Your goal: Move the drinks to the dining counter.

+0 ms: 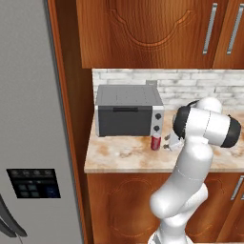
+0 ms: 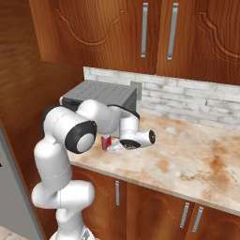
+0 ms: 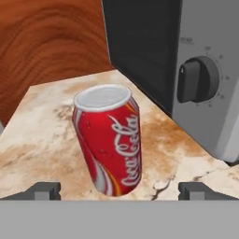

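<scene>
In the left base view the white arm (image 1: 190,181) rises from the lower right of the frame, bends at a dark elbow joint near the right edge, and reaches leftward and down toward the marbled counter (image 1: 124,159). In the right base view it rises from the lower left, folds over at shoulder height and stretches toward the centre, the hand held low and roughly level over the counter top.

The gripper (image 3: 119,190) has its jaws spread wide: in the hand view the two dark fingertips (image 3: 43,190) sit far apart at the bottom of the frame, one at lower left and one at lower right, and the red can (image 3: 109,144) stands between them, just beyond. Neither tip appears to touch it.

The can stands upright on the counter, centre of the hand view, with a silver top and white script reading "Coca-Cola" running up its side. In the left base view it is at centre frame, just in front of the lower right corner of the grey toaster oven (image 1: 128,110). A dark control knob (image 3: 196,80) on the oven's silver panel shows at upper right of the hand view; the fine marks around it are too small to read.
</scene>
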Robot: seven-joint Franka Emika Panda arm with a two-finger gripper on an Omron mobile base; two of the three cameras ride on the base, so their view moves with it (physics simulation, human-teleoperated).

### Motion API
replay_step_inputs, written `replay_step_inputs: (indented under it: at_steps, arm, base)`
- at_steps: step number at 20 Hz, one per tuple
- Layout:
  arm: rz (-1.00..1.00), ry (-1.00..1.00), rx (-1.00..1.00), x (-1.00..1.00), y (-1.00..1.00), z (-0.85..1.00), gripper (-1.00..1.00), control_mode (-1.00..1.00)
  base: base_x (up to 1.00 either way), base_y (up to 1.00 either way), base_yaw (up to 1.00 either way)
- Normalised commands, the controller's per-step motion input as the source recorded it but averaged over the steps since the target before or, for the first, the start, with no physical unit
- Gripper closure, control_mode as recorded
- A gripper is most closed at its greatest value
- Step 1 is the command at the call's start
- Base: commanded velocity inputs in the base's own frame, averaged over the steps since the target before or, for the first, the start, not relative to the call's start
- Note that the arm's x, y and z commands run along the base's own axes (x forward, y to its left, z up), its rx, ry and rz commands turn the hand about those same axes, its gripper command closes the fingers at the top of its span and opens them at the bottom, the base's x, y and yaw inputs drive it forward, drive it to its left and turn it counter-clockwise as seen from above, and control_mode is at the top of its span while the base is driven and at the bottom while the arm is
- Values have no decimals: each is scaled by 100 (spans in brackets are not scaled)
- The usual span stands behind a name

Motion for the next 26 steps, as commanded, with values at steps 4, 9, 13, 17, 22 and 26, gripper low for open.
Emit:
replay_step_inputs:
  at_steps: [4, 9, 13, 17, 22, 26]
  arm:
    - [0, 0, 0, 17, 22, -14, -100, -100]
    - [0, 0, 0, 14, 20, -13, -100, -100]
    - [0, 0, 0, 12, 19, -11, -100, -100]
    - [0, 0, 0, 11, 20, -9, -100, -100]
    - [0, 0, 0, 5, 22, -5, -100, -100]
    - [0, 0, 0, 0, 28, -1, -100, -100]
  base:
    - [0, 0, 0]
    - [0, 0, 0]
    - [0, 0, 0]
    - [0, 0, 0]
    - [0, 0, 0]
    - [0, 0, 0]
